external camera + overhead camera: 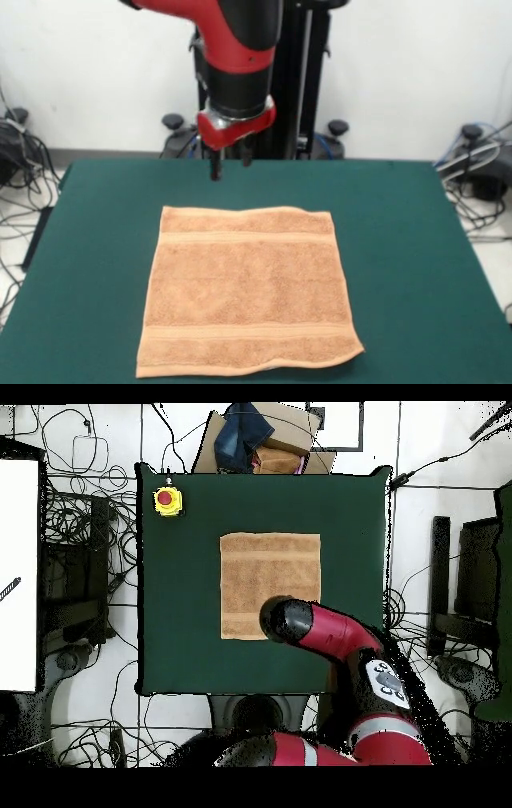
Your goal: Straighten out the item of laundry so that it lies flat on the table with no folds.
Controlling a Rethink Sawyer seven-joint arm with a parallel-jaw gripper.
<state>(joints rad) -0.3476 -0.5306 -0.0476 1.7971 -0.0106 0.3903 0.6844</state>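
The peach-orange towel (pixel 248 292) lies spread out on the green table (pixel 416 256), with a woven band near its far edge and another near its front edge. Its front right corner (pixel 350 348) is slightly wavy. My gripper (pixel 230 166) hangs above the towel near its far edge, open, with nothing between its fingers and clear of the cloth. In the overhead view the towel (pixel 270 574) looks square, and the arm's wrist (pixel 287 621) covers the edge nearest the robot base and hides the gripper.
A yellow box with a red button (pixel 167 501) sits on one table corner. Cardboard and a dark blue cloth (pixel 255 434) lie beyond the table's far edge. Cables (pixel 20 184) trail on the floor around the table.
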